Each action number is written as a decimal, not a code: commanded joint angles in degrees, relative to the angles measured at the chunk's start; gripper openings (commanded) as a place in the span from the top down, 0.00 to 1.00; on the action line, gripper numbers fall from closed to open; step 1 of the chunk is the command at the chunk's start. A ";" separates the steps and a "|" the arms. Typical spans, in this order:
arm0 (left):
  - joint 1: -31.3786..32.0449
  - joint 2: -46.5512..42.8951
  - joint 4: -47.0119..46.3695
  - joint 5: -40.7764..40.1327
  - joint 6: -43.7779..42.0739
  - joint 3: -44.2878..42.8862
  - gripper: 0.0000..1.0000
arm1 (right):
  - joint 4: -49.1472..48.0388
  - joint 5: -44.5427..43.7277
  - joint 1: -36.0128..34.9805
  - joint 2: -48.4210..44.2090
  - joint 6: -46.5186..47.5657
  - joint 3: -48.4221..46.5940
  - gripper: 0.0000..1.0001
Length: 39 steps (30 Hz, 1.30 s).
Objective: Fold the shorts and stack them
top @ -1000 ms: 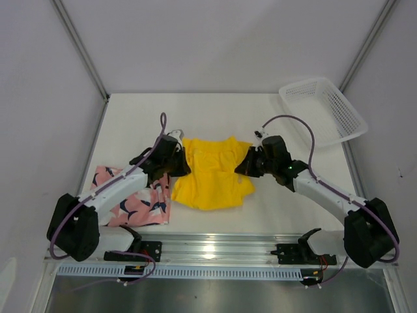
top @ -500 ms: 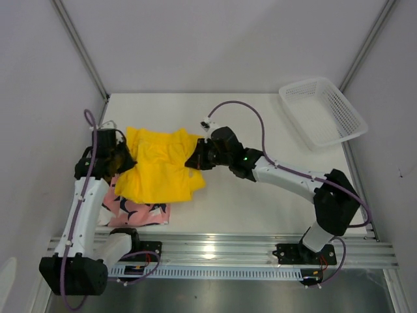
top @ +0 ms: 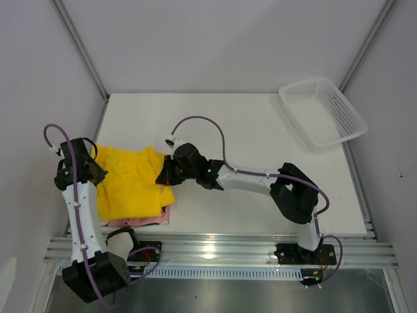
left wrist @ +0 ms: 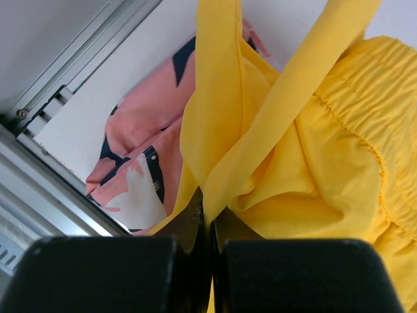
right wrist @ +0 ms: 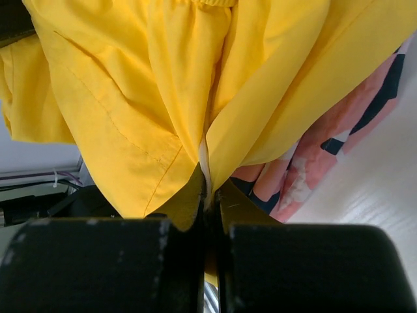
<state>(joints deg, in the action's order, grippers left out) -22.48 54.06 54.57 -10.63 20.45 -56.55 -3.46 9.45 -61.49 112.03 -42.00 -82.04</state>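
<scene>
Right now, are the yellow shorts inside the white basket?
No, the left gripper and right gripper hold the yellow shorts over the pink shorts, far from the basket.
</scene>
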 commanded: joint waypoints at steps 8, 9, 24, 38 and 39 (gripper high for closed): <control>-7.04 6.66 -3.85 -2.29 -0.23 1.18 1.00 | -6.20 -3.83 -4.16 4.68 -0.63 -2.15 1.00; -7.57 7.10 -4.72 -2.29 -0.23 1.18 1.00 | -6.29 -3.31 -4.51 6.00 -0.98 -2.33 1.00; -10.22 10.10 -5.52 -2.11 -0.32 -0.04 0.09 | -1.28 -7.34 -8.20 7.33 1.13 -4.27 0.30; 4.71 -4.38 -13.33 12.65 3.89 -0.95 0.01 | 7.42 -7.70 5.67 -7.78 7.45 -2.70 0.12; 6.20 -5.62 -15.35 12.83 5.81 -0.14 0.01 | 7.25 -6.91 7.34 -10.66 9.02 -0.08 0.13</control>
<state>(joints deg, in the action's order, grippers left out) -20.27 52.75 44.99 -1.93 22.09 -58.37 4.51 2.37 -58.74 109.47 -36.95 -86.30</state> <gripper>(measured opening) 0.990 0.876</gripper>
